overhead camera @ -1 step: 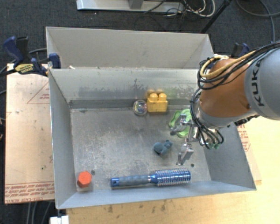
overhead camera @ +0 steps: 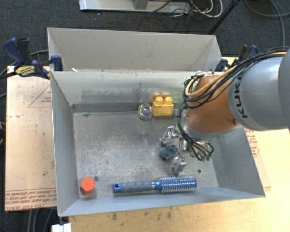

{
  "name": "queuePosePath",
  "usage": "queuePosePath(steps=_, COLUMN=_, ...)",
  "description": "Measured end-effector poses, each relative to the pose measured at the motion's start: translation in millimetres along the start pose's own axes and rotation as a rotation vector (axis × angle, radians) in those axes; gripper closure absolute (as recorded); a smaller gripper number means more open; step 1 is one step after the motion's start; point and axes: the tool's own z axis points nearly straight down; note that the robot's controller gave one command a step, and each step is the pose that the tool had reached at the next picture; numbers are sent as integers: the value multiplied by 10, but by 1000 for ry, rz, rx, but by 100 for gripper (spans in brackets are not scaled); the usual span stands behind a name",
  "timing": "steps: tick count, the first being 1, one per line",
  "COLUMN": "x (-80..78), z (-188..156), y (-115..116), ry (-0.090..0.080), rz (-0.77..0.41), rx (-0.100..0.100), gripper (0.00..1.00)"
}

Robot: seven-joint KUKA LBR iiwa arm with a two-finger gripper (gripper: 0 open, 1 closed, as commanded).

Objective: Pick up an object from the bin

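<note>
My gripper is low over the bin floor, right of centre, below the orange cover. Its two metal fingers stand apart, one at the upper left and one at the lower right. A small dark blue-grey thing lies on the floor between them, towards the left side of the gap. I cannot tell whether either finger touches it. Just in front of the gripper, a blue hairbrush lies along the near wall, bristle head to the right.
A yellow block and a clear little ball sit side by side at the back wall, behind the gripper. An orange cylinder stands in the near left corner. The arm and its cables cover the bin's right side.
</note>
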Motion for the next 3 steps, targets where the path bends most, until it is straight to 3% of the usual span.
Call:
queuePosePath(steps=1, x=-2, z=-15, y=6, ry=1, rz=-1, rx=-1, gripper=100)
queuePosePath(steps=2, x=-105, z=-18, y=353, ry=-1, rz=52, rx=5, gripper=100)
queuePosePath(steps=3, x=-11, z=-1536, y=480, ry=-1, rz=-105, rx=-2, gripper=100)
